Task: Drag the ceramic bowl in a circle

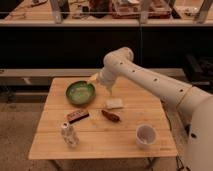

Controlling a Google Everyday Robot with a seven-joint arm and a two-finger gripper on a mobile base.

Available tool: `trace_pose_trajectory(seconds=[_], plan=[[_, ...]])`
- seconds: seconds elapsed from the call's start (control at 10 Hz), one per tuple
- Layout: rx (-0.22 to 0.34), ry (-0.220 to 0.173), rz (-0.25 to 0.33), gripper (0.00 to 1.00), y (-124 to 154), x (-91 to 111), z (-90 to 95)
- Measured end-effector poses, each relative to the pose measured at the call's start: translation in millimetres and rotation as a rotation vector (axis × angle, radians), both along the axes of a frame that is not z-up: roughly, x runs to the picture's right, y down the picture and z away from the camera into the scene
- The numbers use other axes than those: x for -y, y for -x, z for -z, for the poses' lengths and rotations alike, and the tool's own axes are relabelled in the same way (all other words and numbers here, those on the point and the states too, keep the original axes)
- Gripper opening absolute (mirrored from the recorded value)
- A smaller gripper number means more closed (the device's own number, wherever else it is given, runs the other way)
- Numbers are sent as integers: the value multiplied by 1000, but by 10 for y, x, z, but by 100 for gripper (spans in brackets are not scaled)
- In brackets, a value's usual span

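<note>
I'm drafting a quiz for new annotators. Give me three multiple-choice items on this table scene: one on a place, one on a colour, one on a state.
1. Where on the light wooden table is the round green-glazed ceramic bowl?
A. far-left part
B. near-right corner
C. dead centre

2. What colour is the small round cup?
A. red
B. black
C. white

3. What is the robot's gripper doing?
A. lifting the bowl
B. open by the bowl's right rim, holding nothing
C. gripping the cup

Answers:
1 A, the bowl sits toward the far-left edge.
2 C, the cup is plainly white.
3 B, the bowl rests on the table and nothing is in the gripper.
</note>
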State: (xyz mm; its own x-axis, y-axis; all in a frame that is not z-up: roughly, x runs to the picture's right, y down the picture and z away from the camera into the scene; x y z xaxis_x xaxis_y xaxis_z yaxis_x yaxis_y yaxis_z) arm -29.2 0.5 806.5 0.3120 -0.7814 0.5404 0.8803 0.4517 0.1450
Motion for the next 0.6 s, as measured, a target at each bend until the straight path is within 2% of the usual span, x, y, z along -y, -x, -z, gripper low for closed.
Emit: trace_pose_trajectory(seconds=[0.1, 0.3, 0.6], plan=[[41, 10, 40, 80, 64, -155, -133], [72, 17, 67, 80, 111, -271, -228], [60, 10, 65, 80, 60, -239, -270]])
